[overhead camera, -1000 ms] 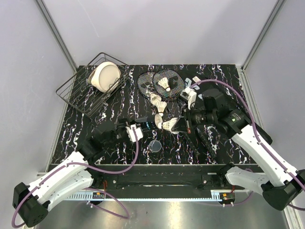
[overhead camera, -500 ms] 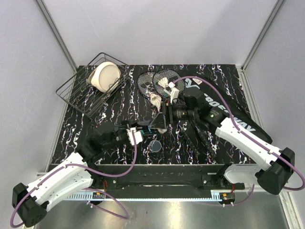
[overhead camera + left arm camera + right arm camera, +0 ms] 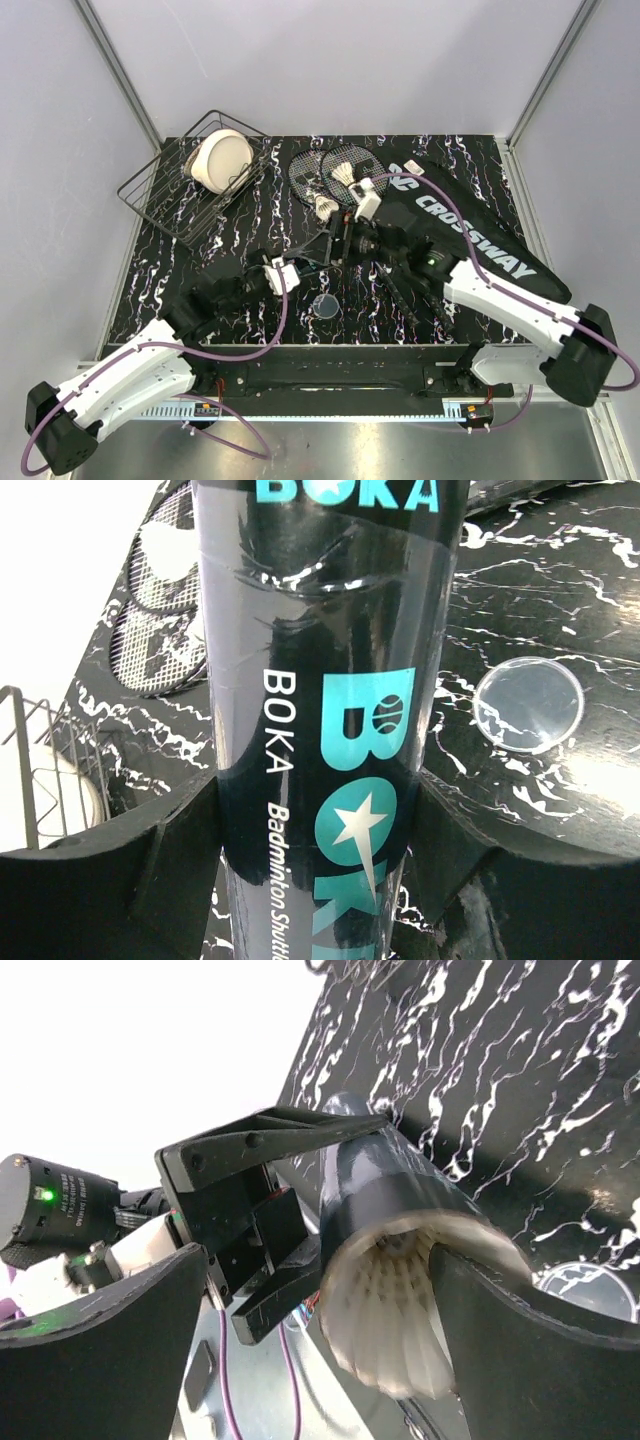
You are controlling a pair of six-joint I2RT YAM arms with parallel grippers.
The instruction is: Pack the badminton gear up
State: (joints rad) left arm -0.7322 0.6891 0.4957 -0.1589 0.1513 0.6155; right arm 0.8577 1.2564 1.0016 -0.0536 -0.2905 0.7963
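left gripper (image 3: 315, 815) is clamped on the tube (image 3: 330, 660), held over the table (image 3: 560, 580). right gripper (image 3: 320, 1255) straddles a shuttlecock (image 3: 385, 1310) seated in the tube mouth; it is not gripping. bag (image 3: 480, 250) lies at the table's right.

Basket (image 3: 160, 195) sat far left, bowl (image 3: 222, 160) in it. Rackets (image 3: 335, 170) lay far centre, bag (image 3: 480, 245) on their right. Tube (image 3: 315, 250) was mid-table, lid (image 3: 324, 305) just nearer.
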